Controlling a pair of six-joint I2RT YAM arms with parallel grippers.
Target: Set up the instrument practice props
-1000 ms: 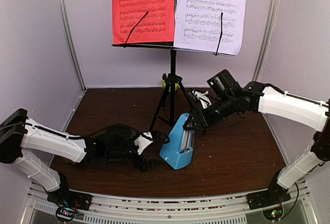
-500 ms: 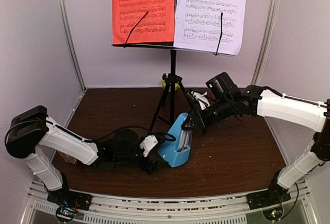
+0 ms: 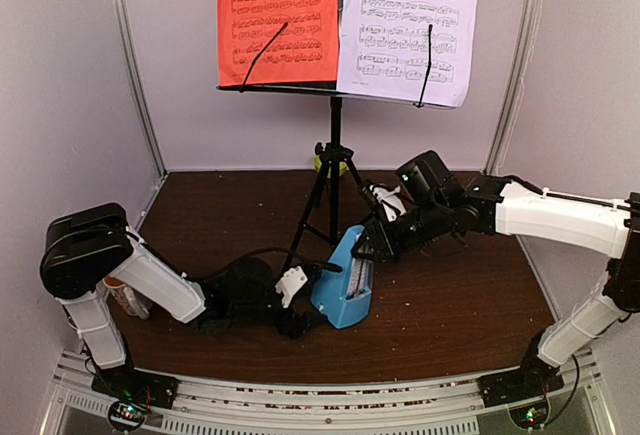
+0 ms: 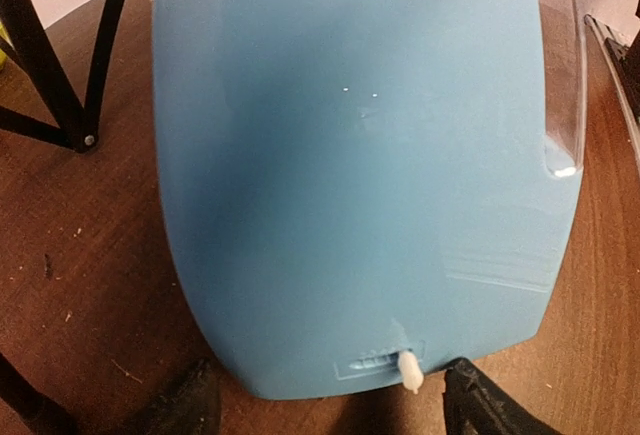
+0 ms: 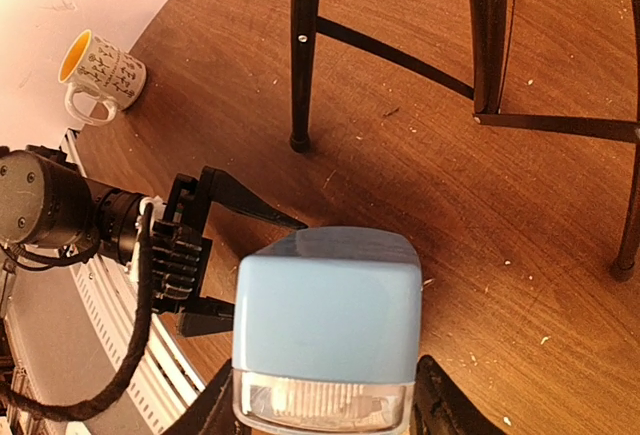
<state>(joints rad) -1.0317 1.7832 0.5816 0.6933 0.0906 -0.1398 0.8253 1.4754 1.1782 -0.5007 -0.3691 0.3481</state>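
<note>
Right gripper, top view: the right gripper (image 3: 372,245) is clamped on the top of the metronome (image 3: 345,290), just right of frame centre; the blue body leans, its top toward that gripper
Left gripper, top view: the left gripper (image 3: 306,303) lies low on the table (image 3: 450,305), jaws apart, just beside the metronome's base on its left side
Music stand, top view: the music stand (image 3: 335,135) is upright at centre rear; the red sheet (image 3: 277,15) and the white sheet (image 3: 410,25) sit side by side on it in the upper frame; that part looks finished
Metronome, left wrist view: its blue wall fills the frame; the clear cover (image 4: 565,75) runs along the right edge; a small white tab (image 4: 408,373) sits at the lower rim
Fingers, left wrist view: the fingers (image 4: 185,410) are spread at the bottom, one near the base's left corner, the other in front of its lower rim; I cannot tell whether they touch it
Metronome, right wrist view: the flat top shows at lower centre, held from both sides
Surroundings, right wrist view: the left gripper stands open to the metronome's left; tripod legs (image 5: 303,55) cross the upper frame; a mug (image 5: 100,75) sits at upper left, well apart
Handling: probably a light, stiff, smooth plastic shell; its taper could let a high grip slip upward; the clear cover looks thin and may pop loose; the blue side walls low down seem the safer hold
</note>
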